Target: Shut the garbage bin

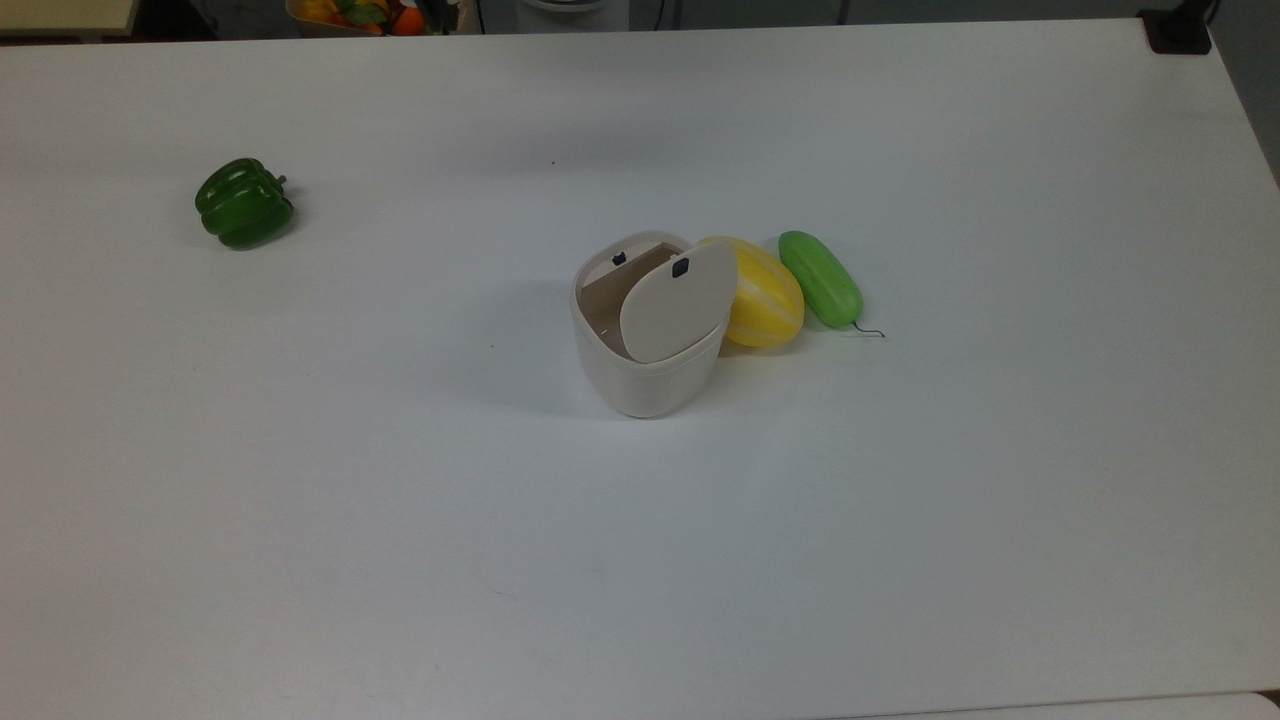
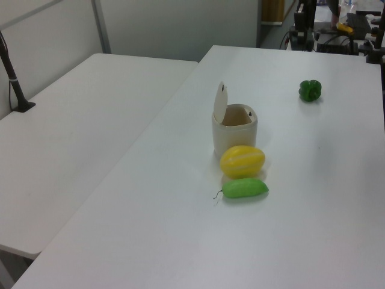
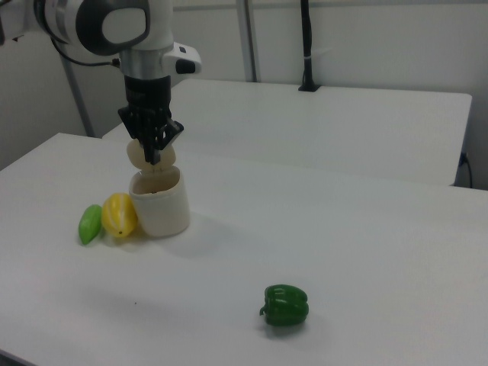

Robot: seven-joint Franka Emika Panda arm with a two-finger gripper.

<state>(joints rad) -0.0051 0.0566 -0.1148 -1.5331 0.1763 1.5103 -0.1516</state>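
Spreading across all three views, the white worktop [image 1: 300, 500] carries everything. A second white table [image 2: 78, 132] stands beside it at the left view's left.

In the right view, the white arm [image 3: 99, 23] reaches down from the upper left, and its black pincer [image 3: 155, 156] points downward, appearing in front of the bin's raised lid. The pincer is nearly shut.

The bin [image 1: 645, 375] stands upright near the middle of the worktop, cream-white, its body tapering downward. It is open: the beige lid [image 1: 675, 305] is tipped up on its hinge, standing nearly upright in the left view, with a small dark button [image 1: 680, 267] near its free edge.

A yellow striped melon [image 1: 768, 295] lies against the bin on the top view's right. Just beside the melon, further to the top view's right, lies a light green cucumber [image 1: 820, 278] with a thin dark stem. A dark green pepper [image 1: 243, 203] sits well apart, toward the top view's left.
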